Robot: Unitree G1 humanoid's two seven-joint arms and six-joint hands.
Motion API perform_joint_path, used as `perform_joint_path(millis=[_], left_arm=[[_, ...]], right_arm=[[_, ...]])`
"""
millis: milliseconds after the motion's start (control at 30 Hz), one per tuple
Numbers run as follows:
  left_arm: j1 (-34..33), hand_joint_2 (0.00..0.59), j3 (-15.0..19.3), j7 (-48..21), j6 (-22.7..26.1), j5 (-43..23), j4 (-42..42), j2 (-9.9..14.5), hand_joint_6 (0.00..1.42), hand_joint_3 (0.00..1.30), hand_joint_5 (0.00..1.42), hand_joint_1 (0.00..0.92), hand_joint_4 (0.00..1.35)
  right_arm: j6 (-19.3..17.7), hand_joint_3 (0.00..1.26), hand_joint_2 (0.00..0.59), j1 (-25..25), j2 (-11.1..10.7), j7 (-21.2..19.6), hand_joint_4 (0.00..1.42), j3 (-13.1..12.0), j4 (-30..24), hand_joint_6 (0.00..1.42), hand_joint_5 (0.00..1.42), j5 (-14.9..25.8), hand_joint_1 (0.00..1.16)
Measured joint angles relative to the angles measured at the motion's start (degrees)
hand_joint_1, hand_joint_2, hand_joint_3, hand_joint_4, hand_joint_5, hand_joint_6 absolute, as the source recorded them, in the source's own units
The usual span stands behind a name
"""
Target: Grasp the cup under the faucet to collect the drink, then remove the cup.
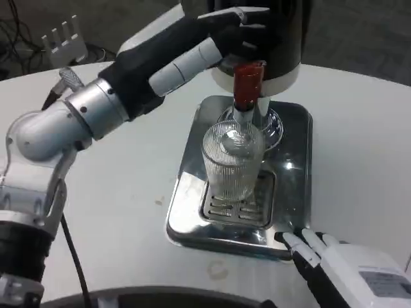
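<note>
1. White counter carries a steel drip tray w/ the dispenser at its back.
2. Left hand is up at the dispenser by the red faucet; grip unclear, can't tell.
3. Right hand rests at tray's front edge, fingers apart, holding nothing.
4. Ribbed cup stands on the grate under the faucet, ungrasped.
5. Step: likely filling. Next: left hand must reach over the red faucet's handle to work it.

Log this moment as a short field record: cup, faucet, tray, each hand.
cup: ribbed clear glass cup, upright on the drip grate, held by neither hand
faucet: red tap handle, spout just above the cup
tray: steel drip tray on the white table
left hand: up at the dispenser
right hand: by the tray's near corner, fingers apart
</note>
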Motion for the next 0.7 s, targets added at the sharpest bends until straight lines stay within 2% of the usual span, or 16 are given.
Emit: perform_joint_path(millis=[200,433,700], left_arm=[[-0.83,0.086,-1.25,-0.28,-0.64,0.68,3.92,-2.13,0.39,0.25,0.33,0.0,0.21],[-1.6,0.086,-2.17,-0.85,-3.56,2.62,6.63,-2.95,0.39,0.25,0.33,0.0,0.21],[-2.78,0.079,-4.02,-1.25,-7.88,5.21,9.21,-3.28,0.33,0.22,0.27,0.0,0.18]], right_arm=[[0.0,0.07,0.438,0.08,0.0,0.0,0.0,0.0,-0.22,0.0,0.0,0.17,0.39],[0.0,0.08,0.438,0.28,-0.02,0.0,0.0,0.02,-0.25,0.0,0.0,0.17,0.39],[0.04,0.08,0.438,0.27,-0.01,0.0,0.0,0.05,-0.25,0.0,0.0,0.32,0.39]])
